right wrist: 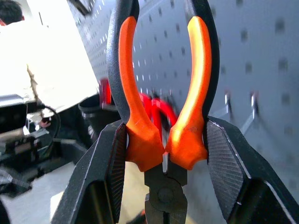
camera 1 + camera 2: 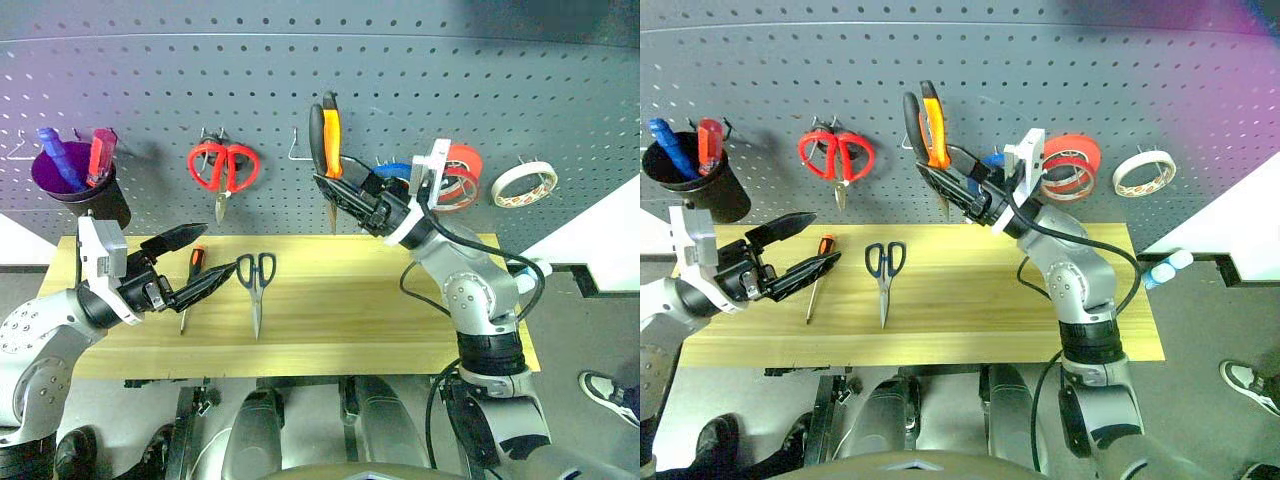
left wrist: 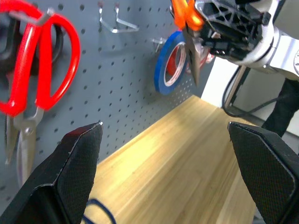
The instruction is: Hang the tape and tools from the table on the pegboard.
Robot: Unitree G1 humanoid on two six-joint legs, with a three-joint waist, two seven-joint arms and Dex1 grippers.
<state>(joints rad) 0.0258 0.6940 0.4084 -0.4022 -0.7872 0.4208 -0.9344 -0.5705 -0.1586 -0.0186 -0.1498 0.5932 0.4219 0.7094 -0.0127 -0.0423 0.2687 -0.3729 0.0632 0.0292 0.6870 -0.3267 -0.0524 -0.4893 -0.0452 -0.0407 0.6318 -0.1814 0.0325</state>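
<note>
My right gripper (image 2: 350, 195) is shut on the orange-and-black pliers (image 2: 327, 135) and holds them up against the pegboard (image 2: 200, 90), handles upward, just right of a bare metal hook (image 2: 298, 150). In the right wrist view both fingers (image 1: 107, 172) press the pliers' handles (image 1: 140, 116). On the table (image 2: 380, 310) lie the dark-handled scissors (image 2: 257, 280) and the small screwdriver (image 2: 191, 285). My left gripper (image 2: 215, 250) hovers open over the screwdriver, holding nothing. The whitish tape (image 2: 525, 183) hangs on the pegboard at the far right.
Red-handled scissors (image 2: 224, 168) hang left of the bare hook. A dark cup (image 2: 75, 185) holding blue and red tools sits at the board's left. A blue roll (image 2: 393, 170) and red-orange rolls (image 2: 460, 175) hang right of the pliers. A person (image 1: 46, 56) stands in the background.
</note>
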